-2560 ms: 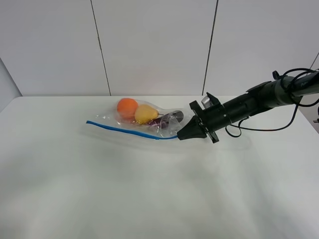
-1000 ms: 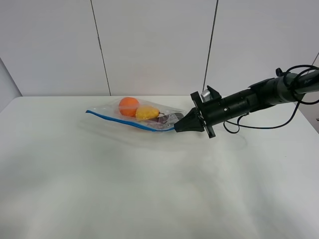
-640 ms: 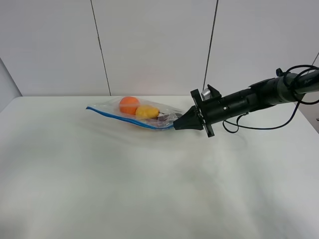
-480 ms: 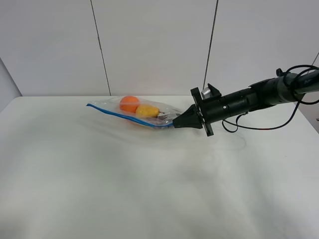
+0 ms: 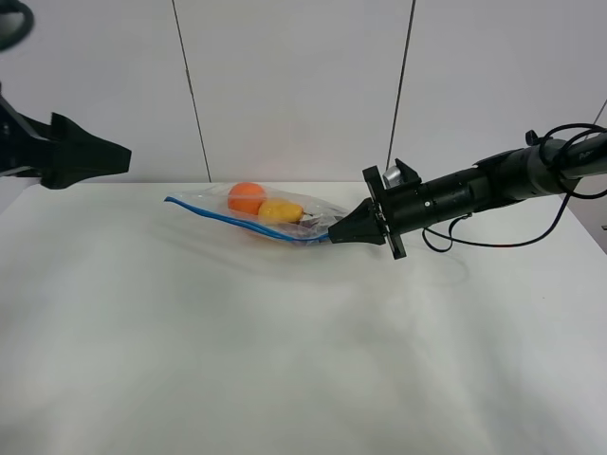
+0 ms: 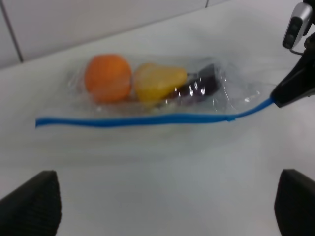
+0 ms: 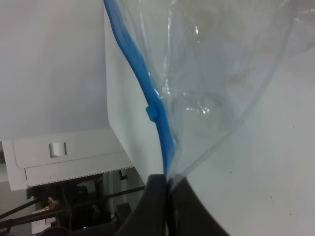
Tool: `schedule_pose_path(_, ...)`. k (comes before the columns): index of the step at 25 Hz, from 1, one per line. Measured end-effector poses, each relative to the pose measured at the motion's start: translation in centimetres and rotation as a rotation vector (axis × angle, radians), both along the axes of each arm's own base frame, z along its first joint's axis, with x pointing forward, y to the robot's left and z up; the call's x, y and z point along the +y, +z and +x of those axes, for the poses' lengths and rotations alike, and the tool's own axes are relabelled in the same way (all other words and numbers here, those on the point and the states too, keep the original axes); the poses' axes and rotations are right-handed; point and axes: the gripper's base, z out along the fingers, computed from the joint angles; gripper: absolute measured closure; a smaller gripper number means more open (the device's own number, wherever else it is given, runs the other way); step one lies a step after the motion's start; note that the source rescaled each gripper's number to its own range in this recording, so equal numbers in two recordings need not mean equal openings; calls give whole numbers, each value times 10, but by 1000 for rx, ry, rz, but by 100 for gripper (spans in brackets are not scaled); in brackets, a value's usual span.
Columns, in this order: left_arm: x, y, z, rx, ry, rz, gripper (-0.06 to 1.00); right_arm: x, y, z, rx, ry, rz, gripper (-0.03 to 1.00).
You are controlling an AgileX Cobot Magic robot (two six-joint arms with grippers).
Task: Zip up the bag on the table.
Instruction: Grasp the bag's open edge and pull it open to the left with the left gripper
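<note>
Plastic bag (image 5: 270, 216) corner in right hand (image 5: 334, 237)

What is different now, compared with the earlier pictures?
The open left gripper has come into view at the upper left. The right gripper moved the clear plastic zip bag, with its blue zipper strip, slightly up in the high view. It stays shut on the strip's end.

Your light is bright and even; faint shadows on the table (image 5: 285, 379); left wrist view soft; glints on the bag (image 6: 157, 93).
</note>
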Motion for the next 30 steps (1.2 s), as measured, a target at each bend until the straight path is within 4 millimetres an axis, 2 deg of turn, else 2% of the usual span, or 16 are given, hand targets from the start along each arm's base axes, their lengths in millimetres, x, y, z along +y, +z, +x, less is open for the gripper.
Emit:
schedule_pose_path(4,-3,-15,23,-132,-162,198,-6,0,0,0,0,-1,1,96)
schedule_pose_path(8,-20,-21,30,-329,-405,437,-6,0,0,0,0,-1,1,96)
schedule_pose_path(13,-55,-12,26,-511,-518,457,-6,0,0,0,0,-1,1,96)
schedule_pose_path(20,-93,-11,17,-589,-536,527,-6,0,0,0,0,-1,1,96)
schedule_pose_path(23,-101,-24,18,-563,-546,555,-6,0,0,0,0,-1,1,96)
schedule_pose_path(30,-114,-78,43,-393,-605,583,-6,0,0,0,0,-1,1,96)
